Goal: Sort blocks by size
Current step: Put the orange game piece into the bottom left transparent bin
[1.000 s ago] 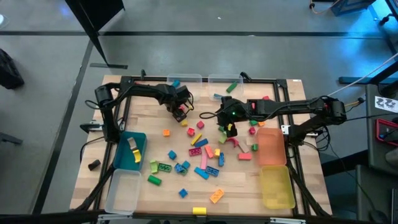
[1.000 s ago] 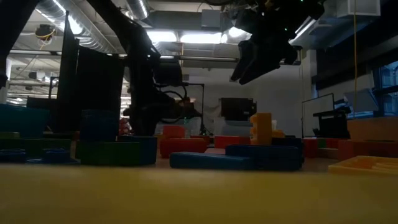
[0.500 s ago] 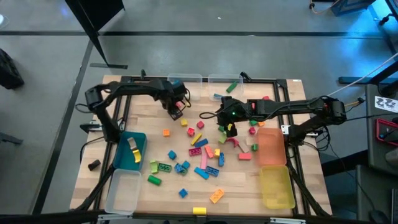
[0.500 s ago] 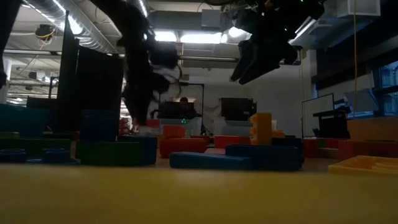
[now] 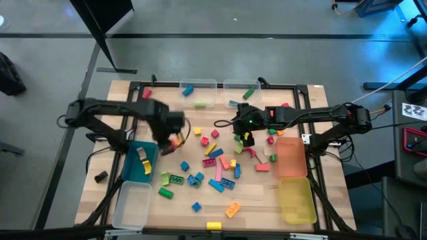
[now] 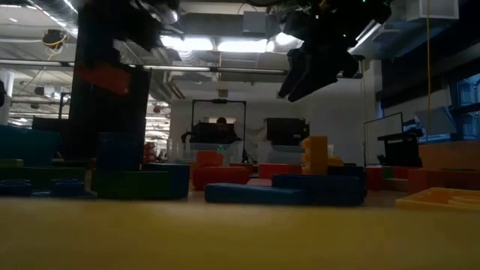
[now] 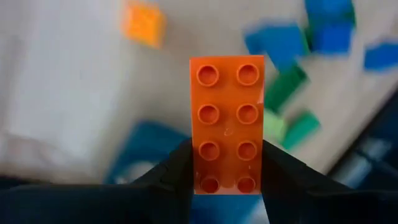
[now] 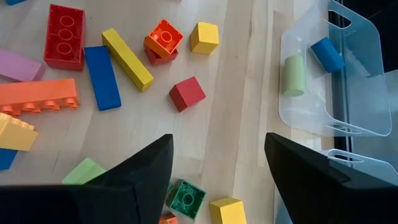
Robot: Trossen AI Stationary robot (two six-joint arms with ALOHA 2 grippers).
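Holding one orange eight-stud brick (image 7: 227,124) in my left pincer (image 7: 224,177), fingers clamped on its two long sides near the lower studs. In the high view the left pincer (image 5: 171,137) sits over the worktop (image 5: 193,220) just beside the blue bin (image 5: 138,161), brick showing as a red-orange patch at its tip.

The other blocks (image 5: 217,163) lie loose across the middle of the worktop, too many and too small to count surely. In my right wrist view I count, on the wood: one red six-stud brick (image 8: 64,36), one blue bar (image 8: 102,77), one yellow bar (image 8: 127,58), one orange studded bar (image 8: 38,96), one red cube (image 8: 187,93), two yellow cubes (image 8: 204,37), one small orange brick (image 8: 164,38) on a red one.

My right pincer (image 8: 217,171) hangs over the worktop's centre, fingers spread apart, nothing between them.

Bins: blue bin holds one yellow piece (image 5: 145,167) and something pale. Clear bin (image 8: 323,81) at the far edge holds one blue block (image 8: 326,54) and one pale green cylinder (image 8: 295,74). A second clear bin (image 5: 242,90) beside it holds one green block and one blue block. Near-left clear bin (image 5: 131,205), orange bin (image 5: 291,157), yellow bin (image 5: 297,200): contents not discernible.
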